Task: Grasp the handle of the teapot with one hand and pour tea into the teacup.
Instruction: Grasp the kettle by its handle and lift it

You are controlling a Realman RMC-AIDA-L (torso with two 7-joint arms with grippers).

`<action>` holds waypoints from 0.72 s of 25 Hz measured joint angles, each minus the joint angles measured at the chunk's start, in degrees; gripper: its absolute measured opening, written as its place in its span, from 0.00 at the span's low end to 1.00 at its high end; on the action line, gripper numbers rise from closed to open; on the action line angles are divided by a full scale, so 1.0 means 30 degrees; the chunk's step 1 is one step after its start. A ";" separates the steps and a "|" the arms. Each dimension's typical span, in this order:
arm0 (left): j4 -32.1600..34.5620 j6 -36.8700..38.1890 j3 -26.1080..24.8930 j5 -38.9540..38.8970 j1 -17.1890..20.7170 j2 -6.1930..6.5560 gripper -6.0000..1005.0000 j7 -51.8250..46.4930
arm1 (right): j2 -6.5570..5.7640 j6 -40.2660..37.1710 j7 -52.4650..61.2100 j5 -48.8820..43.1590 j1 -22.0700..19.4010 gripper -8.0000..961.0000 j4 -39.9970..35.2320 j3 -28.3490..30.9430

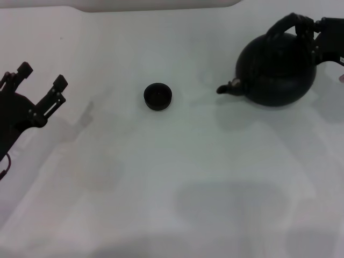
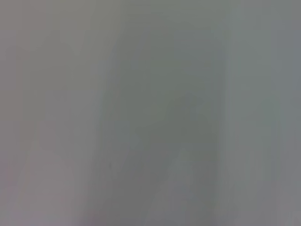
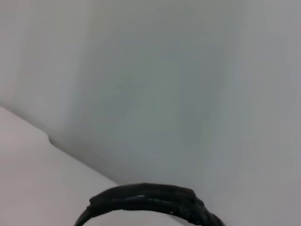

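The round matte black teapot (image 1: 277,67) is held up over the right of the white table, its short spout (image 1: 228,87) pointing left toward the teacup. My right gripper (image 1: 307,27) reaches in from the right edge and is shut on the right end of the arched black handle (image 1: 285,24). The right wrist view shows only the top of the handle (image 3: 150,200) against the table. The small dark teacup (image 1: 158,97) sits upright mid-table, well left of the spout. My left gripper (image 1: 42,75) hovers at the far left, open and holding nothing.
The white table (image 1: 177,177) spreads wide in front of and between the cup and the pot. A pale raised edge (image 1: 156,4) runs along the back. The left wrist view shows only blank grey surface.
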 joint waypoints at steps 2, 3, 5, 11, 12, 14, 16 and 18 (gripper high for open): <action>-0.0257 -0.0002 -0.0005 -0.0011 0.0124 0.0006 0.84 0.0229 | -0.0001 0.0117 0.0070 0.0028 0.0004 0.12 0.0301 -0.0060; -0.0331 -0.0002 -0.0021 -0.0021 0.0175 0.0002 0.84 0.0320 | -0.0001 0.0124 0.0080 0.0029 0.0004 0.12 0.0473 -0.0134; -0.0440 0.0003 -0.0047 -0.0023 0.0338 -0.0025 0.84 0.0449 | 0.0000 0.0062 0.0050 0.0035 -0.0019 0.12 0.0906 -0.0425; -0.1123 -0.0238 0.0035 0.0328 0.0610 -0.0007 0.84 0.1099 | 0.0027 -0.1195 -0.0060 0.0049 -0.0144 0.12 0.2225 -0.1946; -0.1138 -0.0248 0.0035 0.0369 0.0703 -0.0009 0.84 0.1132 | 0.0029 -0.1607 -0.0136 0.0044 -0.0150 0.12 0.2475 -0.2329; -0.1188 -0.0254 0.0032 0.0398 0.0914 -0.0022 0.84 0.1144 | 0.0029 -0.2344 -0.0443 0.0016 -0.0198 0.12 0.2954 -0.3005; -0.1326 -0.0254 -0.0013 0.0349 0.1014 -0.0021 0.84 0.1144 | 0.0029 -0.3343 -0.0902 -0.0012 -0.0310 0.12 0.3576 -0.3874; -0.1528 -0.0217 -0.0062 0.0308 0.1072 -0.0013 0.84 0.1144 | 0.0022 -0.4391 -0.1302 -0.0062 -0.0386 0.12 0.4118 -0.4710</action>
